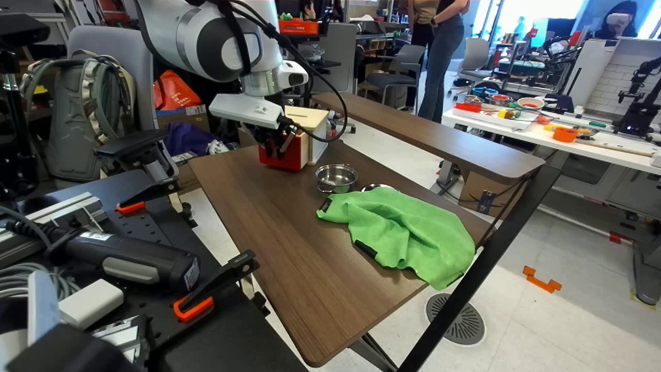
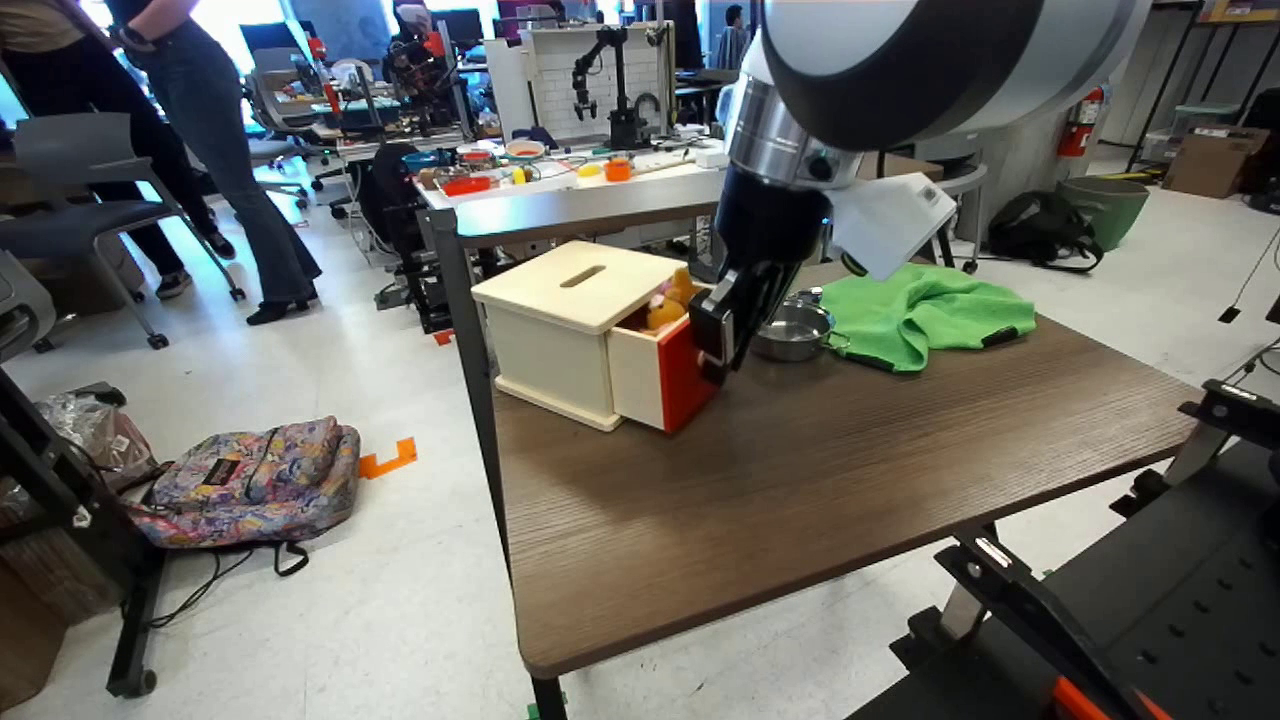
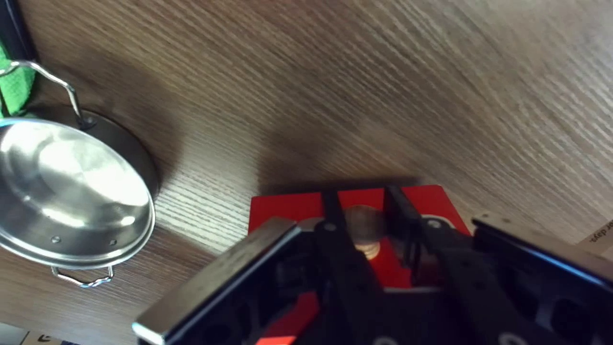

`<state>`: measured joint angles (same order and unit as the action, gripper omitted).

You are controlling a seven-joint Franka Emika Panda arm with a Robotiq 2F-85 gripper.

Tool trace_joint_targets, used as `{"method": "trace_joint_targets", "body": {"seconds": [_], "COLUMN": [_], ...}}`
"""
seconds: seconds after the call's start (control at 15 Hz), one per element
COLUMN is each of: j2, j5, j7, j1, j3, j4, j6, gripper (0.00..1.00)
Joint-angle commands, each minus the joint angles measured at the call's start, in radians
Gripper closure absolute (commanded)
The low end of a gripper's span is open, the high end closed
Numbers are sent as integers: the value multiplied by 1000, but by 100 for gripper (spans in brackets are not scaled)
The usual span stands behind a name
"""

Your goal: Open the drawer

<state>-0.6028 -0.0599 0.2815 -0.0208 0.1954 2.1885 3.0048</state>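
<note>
- In the wrist view, see the gripper (image 3: pixel 362 206) clamped, fingers (image 3: pixel 398 208) tight on either side of the round knob (image 3: pixel 365 223) of the red drawer (image 3: pixel 287 206). Note a stretch of brown tabletop (image 3: pixel 297 86) between the drawer and a two-handled steel pot (image 3: pixel 72 191), cut off at the left edge; catch only a scrap of green towel (image 3: pixel 17 84) just beyond it.
- In an exterior view, find the drawer partway out of its tan wooden box (image 2: pixel 550 350), close to the tabletop's edge. Make out orange objects (image 2: pixel 665 305) inside, partly covered and hard to name. Lose some of the red front behind the gripper.
- In an exterior view, find pot and towel apart from the drawer, with tabletop running on to a rounded corner. Note one towel corner over the edge. Cannot name the shiny metal thing (image 1: pixel 378 186) half hidden at the towel.
</note>
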Motion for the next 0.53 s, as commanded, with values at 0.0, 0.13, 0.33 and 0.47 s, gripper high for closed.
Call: {"method": "trace_joint_targets", "body": {"seconds": [0.0,0.13,0.33,0.47], "j2": [82,96,111,113], "j5": [3,7,12,14], "j7": [-26,-21,-15,-14], "j1": [32,46,66,78], "j3": [25,35,54,63], "j4": [88,106,126,131], "j6": [-31,-34,-35,-35], "gripper": [93,93,93,93]}}
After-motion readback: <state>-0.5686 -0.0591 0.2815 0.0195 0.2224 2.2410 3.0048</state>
